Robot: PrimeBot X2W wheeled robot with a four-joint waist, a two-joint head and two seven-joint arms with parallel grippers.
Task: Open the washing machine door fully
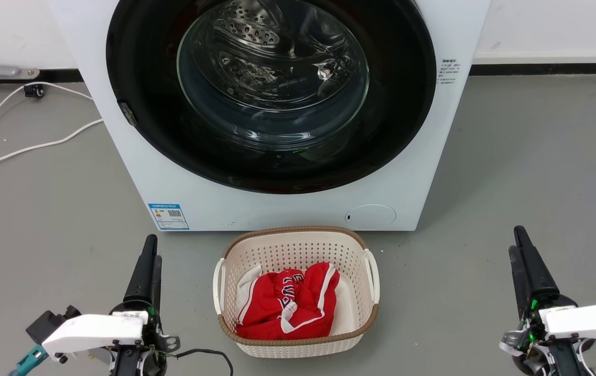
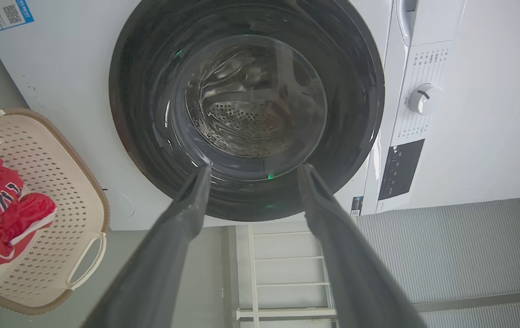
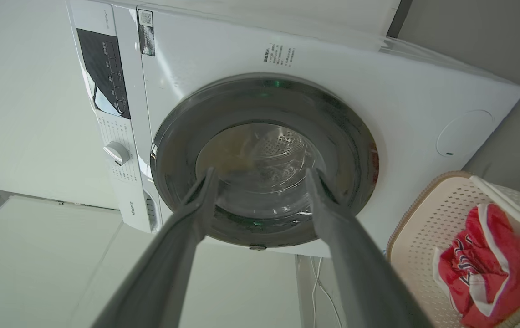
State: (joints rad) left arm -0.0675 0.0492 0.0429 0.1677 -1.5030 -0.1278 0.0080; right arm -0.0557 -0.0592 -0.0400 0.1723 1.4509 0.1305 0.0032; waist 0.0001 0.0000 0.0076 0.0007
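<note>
The washing machine door (image 1: 272, 89), a glossy black disc with a bulging glass bowl, lies flat against the white machine front (image 1: 256, 209), filling most of its width. The steel drum shows through the glass. A small grey catch (image 1: 127, 113) sits on the door's left rim. My left gripper (image 1: 150, 248) rests low at the lower left, well short of the machine. My right gripper (image 1: 517, 241) is at the lower right, just as far back. In the left wrist view the left gripper (image 2: 251, 171) is open and holds nothing, pointing at the door (image 2: 246, 109). The right gripper (image 3: 260, 175) is open too, before the door (image 3: 264, 164).
A cream laundry basket (image 1: 298, 231) with a red garment (image 1: 287, 303) stands on the grey floor just in front of the machine, between my grippers. White cables (image 1: 21, 150) trail over the floor at the left. The control panel and a dial (image 2: 421, 98) are on the machine's top strip.
</note>
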